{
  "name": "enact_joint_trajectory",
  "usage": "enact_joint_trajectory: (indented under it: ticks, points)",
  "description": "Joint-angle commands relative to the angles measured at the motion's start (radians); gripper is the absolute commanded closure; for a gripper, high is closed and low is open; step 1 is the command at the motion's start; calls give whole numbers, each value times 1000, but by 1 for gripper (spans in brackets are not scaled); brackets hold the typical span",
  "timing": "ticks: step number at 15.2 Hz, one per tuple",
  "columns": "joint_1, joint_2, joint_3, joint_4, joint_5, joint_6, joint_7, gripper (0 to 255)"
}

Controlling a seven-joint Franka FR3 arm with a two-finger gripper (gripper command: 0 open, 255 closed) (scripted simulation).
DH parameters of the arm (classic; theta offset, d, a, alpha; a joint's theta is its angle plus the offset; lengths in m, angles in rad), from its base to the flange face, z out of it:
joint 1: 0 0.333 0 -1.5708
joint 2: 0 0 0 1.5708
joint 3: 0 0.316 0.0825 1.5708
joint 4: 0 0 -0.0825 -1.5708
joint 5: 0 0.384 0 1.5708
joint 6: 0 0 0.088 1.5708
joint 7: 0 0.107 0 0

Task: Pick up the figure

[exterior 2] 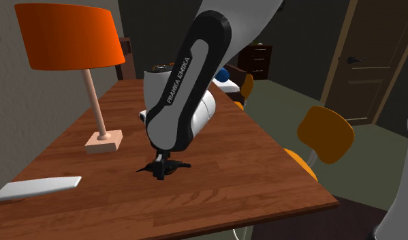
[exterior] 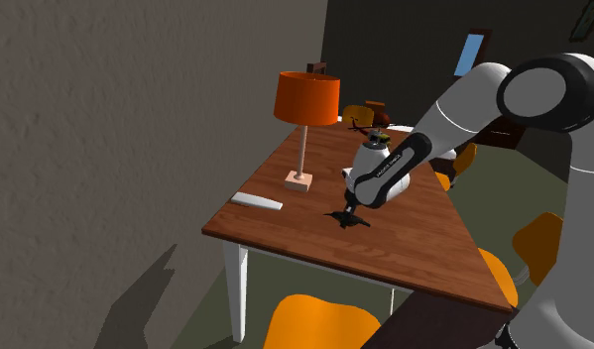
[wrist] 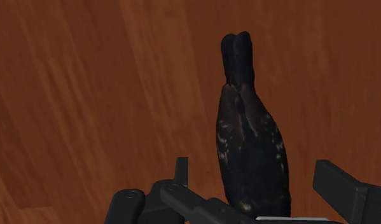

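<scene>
1. Left of the lamp [exterior 2: 69, 34] in the second exterior view, a flat white slab [exterior 2: 35, 187] lies on the wooden counter [exterior 2: 250, 170]. It is near the front edge and apart from the lamp's foot.
2. At the landmark itself, the lamp stands upright on the counter. It has an orange shade, a thin pale stem and a square pale foot.
3. Right of the lamp's foot and a little nearer that camera, the white arm [exterior 2: 195, 68] slants down. Its black pincer [exterior 2: 161, 163] ends low over the wood.
4. Directly under the pincer, still right of the lamp's foot, lies the figure [wrist: 249, 146]. It is a dark, bird-like shape with pale flecks on its body and a narrow tail that points away from the hand. It rests on the counter.
5. In the wrist view the pincer stands wide. Its fingers [wrist: 338, 184] are set apart on either side of the figure's body, and a strip of bare wood shows between each finger and the figure, so nothing is clasped.
6. Behind the lamp and to its right, at the counter's far end in the shoulder view, sit some small dark things [exterior: 369, 127] that I cannot make out.
7. Farther right of the lamp, beyond the counter's edge, an orange chair [exterior 2: 325, 133] stands on the floor. A dark dresser [exterior 2: 253, 61] is behind it, against the wall.
8. Farthest right of the lamp, a dark panelled door [exterior 2: 372, 54] is closed.
</scene>
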Motion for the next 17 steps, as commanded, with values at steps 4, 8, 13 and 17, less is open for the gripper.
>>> enact_joint_trajectory:
  ticks: [4, 8, 13, 17]
  points:
    - [0, 16, 0, 4, 0, 13, 1, 255]
    - [-1, 15, 0, 2, 0, 14, 1, 255]
    - [0, 4, 0, 3, 0, 2, 0, 255]
    - [0, -47, 1, -1, 2, -45, -5, 255]
